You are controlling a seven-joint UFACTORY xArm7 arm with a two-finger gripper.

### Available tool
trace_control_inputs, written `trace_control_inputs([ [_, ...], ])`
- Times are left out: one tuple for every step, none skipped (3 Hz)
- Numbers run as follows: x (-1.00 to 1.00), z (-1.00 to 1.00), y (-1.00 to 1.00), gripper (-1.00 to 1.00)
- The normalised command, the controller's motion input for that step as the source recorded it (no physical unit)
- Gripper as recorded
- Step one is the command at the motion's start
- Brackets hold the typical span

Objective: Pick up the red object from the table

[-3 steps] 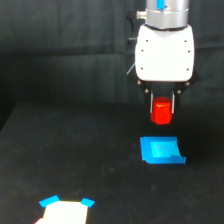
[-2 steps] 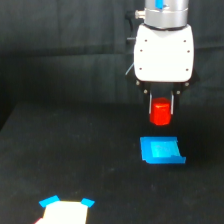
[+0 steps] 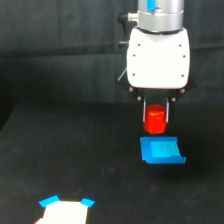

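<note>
Above the blue square piece, jaws grasp the red object.

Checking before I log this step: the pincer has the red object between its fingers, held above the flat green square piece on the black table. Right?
Nearly. The flat square piece is blue, not green, as the exterior view shows. The rest holds: the pincer has the red object between its fingers, above that piece on the black table.
</note>
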Motion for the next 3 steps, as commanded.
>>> trace_control_inputs([
  [-0.24,-0.02,-0.2,-1.0],
  [-0.14,0.02,-0.4,-0.97],
  [-0.34,-0.36,-0.59,-0.95],
])
